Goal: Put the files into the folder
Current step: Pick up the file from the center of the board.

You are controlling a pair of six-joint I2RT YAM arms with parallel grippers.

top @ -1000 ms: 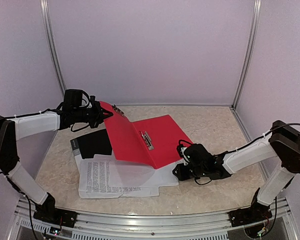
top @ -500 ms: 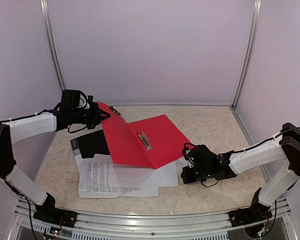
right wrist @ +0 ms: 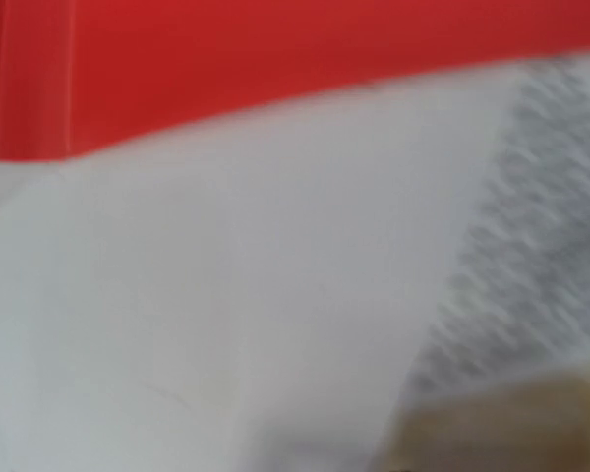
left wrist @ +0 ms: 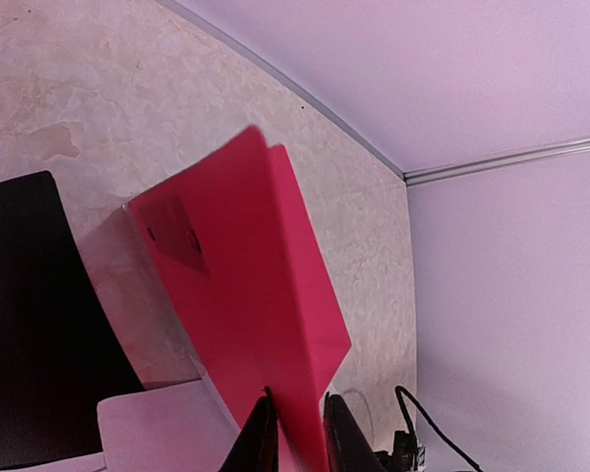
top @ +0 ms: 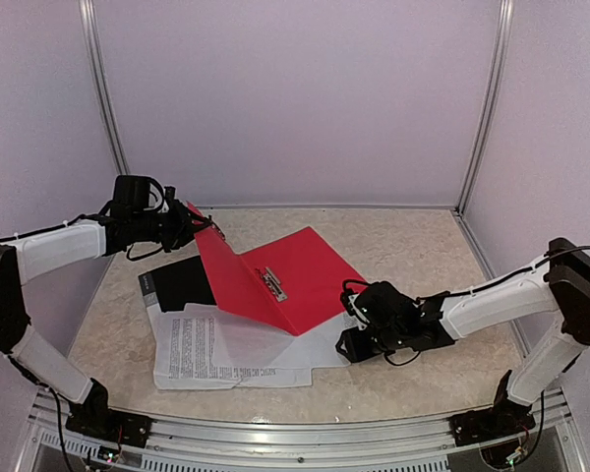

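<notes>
The red folder [top: 275,280] lies open over the files, its left cover raised off the table. My left gripper [top: 189,228] is slightly open around the top edge of that cover; in the left wrist view the fingers [left wrist: 261,438] straddle the red sheet [left wrist: 246,295], gripper midpoint [left wrist: 295,405]. The files [top: 226,349] are white sheets, one with dense text, spread under and in front of the folder. My right gripper [top: 349,339] is low at the sheets' right edge, beside the folder's near corner. Its wrist view shows only blurred white paper [right wrist: 226,295] and red folder [right wrist: 275,59]; its fingers are hidden.
A black sheet [top: 182,280] lies on the table left of the folder, partly under the papers; it also shows in the left wrist view [left wrist: 29,324]. A metal clip [top: 272,282] sits on the folder's spine. Walls enclose the table on three sides.
My left gripper has drawn back to the left with the cover, and the folder has shifted left with it. My right gripper has moved slightly left along the papers' right edge.
</notes>
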